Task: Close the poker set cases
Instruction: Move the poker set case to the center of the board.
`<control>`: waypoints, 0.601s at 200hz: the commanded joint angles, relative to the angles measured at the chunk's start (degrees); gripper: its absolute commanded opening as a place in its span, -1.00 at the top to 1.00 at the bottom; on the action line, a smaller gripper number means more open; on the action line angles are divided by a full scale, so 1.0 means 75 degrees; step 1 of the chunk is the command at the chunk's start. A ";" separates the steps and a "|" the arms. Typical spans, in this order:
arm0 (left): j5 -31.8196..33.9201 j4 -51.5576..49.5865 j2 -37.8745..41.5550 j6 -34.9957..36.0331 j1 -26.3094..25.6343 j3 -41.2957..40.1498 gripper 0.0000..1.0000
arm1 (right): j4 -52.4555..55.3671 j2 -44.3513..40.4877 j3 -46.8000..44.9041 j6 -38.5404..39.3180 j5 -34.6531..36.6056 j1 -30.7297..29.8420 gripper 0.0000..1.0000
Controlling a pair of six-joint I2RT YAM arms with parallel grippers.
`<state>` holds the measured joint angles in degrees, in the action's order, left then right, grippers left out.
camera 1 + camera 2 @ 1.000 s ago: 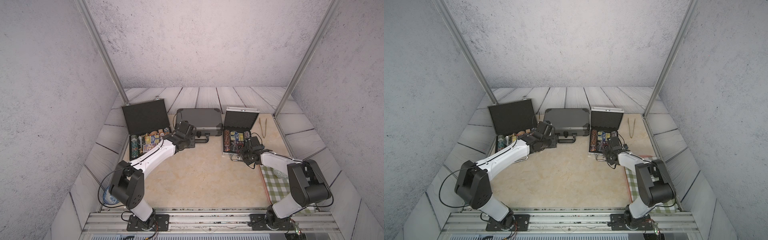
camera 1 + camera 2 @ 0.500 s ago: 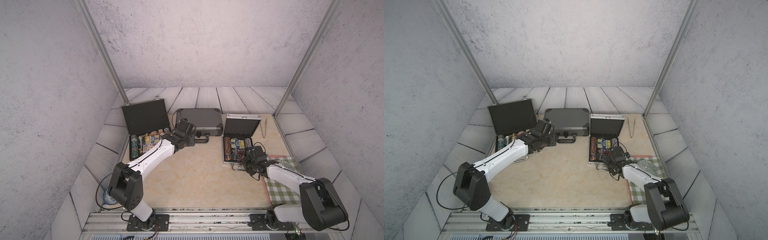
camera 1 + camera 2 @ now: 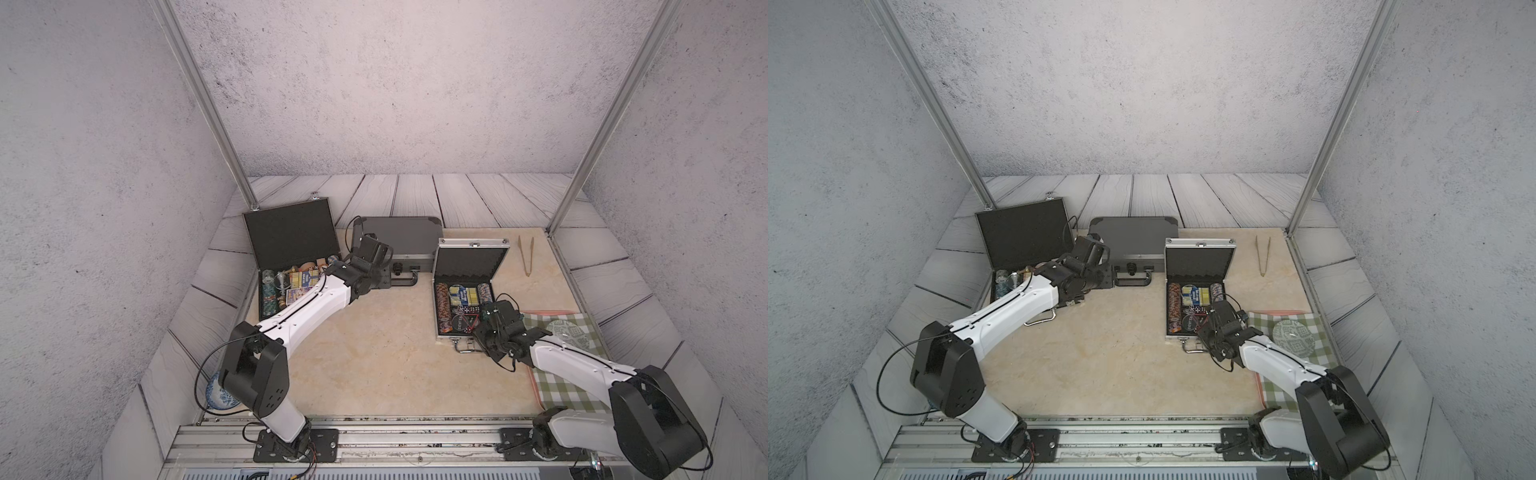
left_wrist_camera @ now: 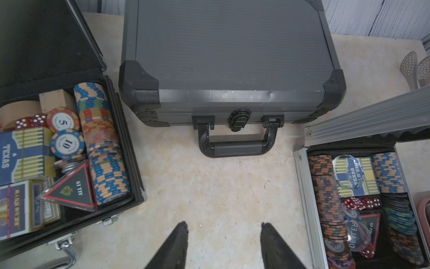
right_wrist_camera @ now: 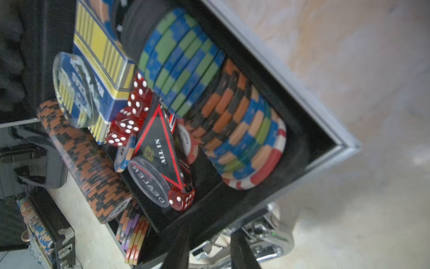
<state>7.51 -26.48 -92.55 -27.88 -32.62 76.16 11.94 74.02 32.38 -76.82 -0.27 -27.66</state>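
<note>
Left wrist view: your left gripper (image 4: 223,225) stands open before the shut dark-grey case (image 4: 232,53); right gripper (image 5: 209,236) at silver case (image 5: 302,97), unclear

High top views down onto whole table (image 3: 374,353); close wrist views, silver case (image 4: 302,186) in both.

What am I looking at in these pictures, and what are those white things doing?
Those are robot arms, a white left arm and a white right arm, at a beige table. Two pictures look down from overhead; two come from cameras on the wrists. On the table sit an open black textured case, a closed dark-grey ribbed case with black corners and an open small silver aluminium case; the open ones hold poker chips. The left fingers are apart and empty; the right fingers sit at the silver case's metal handle, grip unclear.
</note>
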 commanded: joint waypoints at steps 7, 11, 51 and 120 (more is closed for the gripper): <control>0.0106 -0.0125 -0.0043 0.0078 0.0034 0.0228 -0.08 | 0.0235 0.0731 0.0344 0.0095 -0.0579 -0.0884 0.39; 0.0122 -0.0136 -0.0034 0.0084 0.0037 0.0228 -0.08 | 0.0189 0.0800 0.0410 0.0057 -0.0571 -0.0951 0.39; 0.0123 -0.0209 0.0036 0.0162 0.0136 0.0217 -0.08 | 0.0117 0.1215 0.0909 -0.0187 -0.0435 -0.1388 0.34; -0.0069 -0.0222 -0.0190 0.0339 0.0397 0.0463 -0.08 | 0.0656 0.1028 0.1381 0.0381 -0.0269 -0.1471 -0.22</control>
<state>7.60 -27.18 -92.75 -26.94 -30.15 77.01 12.86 82.39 40.69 -77.28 -3.03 -38.57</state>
